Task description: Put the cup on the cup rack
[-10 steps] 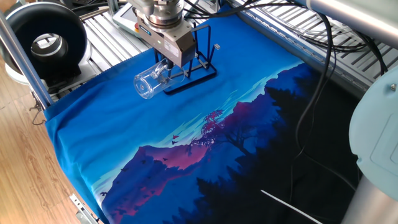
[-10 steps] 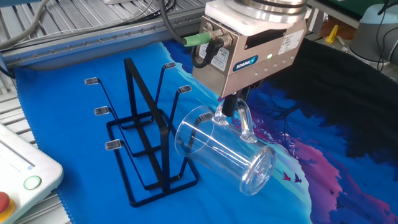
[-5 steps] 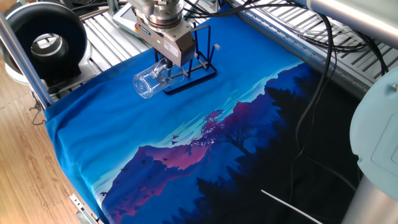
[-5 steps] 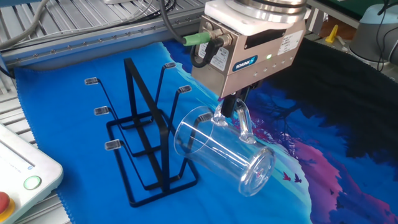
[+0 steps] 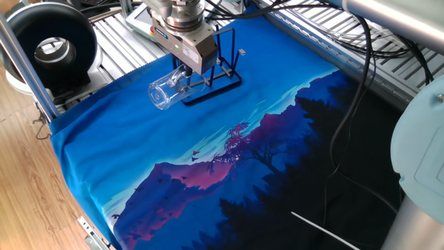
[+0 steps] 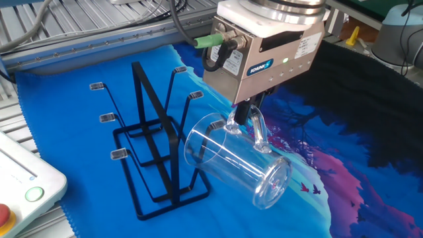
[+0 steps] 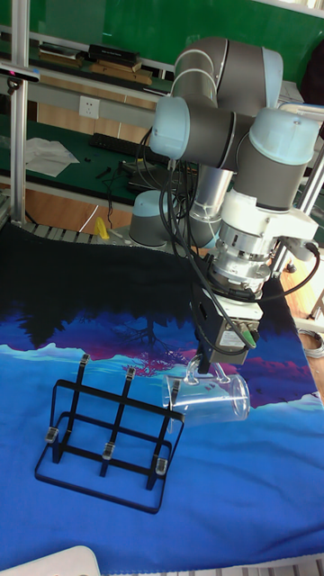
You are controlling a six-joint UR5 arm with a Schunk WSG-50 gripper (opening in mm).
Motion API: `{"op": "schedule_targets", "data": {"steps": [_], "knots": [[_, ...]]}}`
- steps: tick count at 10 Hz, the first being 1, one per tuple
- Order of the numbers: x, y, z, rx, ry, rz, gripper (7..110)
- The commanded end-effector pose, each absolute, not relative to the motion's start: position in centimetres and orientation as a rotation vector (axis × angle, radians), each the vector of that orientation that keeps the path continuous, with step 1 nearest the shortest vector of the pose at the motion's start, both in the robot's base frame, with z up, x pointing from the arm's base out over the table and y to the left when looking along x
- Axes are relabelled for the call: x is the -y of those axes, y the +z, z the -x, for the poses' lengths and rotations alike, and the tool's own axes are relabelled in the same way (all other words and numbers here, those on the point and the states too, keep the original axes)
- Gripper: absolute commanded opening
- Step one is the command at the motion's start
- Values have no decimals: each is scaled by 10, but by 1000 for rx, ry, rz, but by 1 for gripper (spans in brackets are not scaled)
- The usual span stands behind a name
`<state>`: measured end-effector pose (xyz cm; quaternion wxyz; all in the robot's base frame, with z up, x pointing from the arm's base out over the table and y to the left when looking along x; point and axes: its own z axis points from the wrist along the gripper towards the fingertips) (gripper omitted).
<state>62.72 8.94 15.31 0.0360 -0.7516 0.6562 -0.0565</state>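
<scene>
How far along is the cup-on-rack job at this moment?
Done: the claw has the cup by its handle, lifted off the blue cloth and tipped on its side. In hand: its open mouth sits at a peg of the cup rack. Left: seating it on the peg and letting go.

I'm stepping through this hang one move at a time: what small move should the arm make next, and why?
Probably ease the clear glass mug a little further toward the black wire rack. The gripper holds it by the handle, tipped on its side in the air, open mouth facing the rack right at a peg; whether the peg is inside yet is unclear.
</scene>
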Motion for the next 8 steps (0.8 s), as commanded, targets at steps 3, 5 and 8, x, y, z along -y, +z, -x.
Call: {"op": "schedule_targets", "data": {"steps": [3, 5, 8], "knots": [[-85, 154, -629, -2041, -193, 2290, 7], [-79, 156, -635, -2053, -247, 2274, 7], [-80, 156, -636, -2058, -245, 2262, 7]]}}
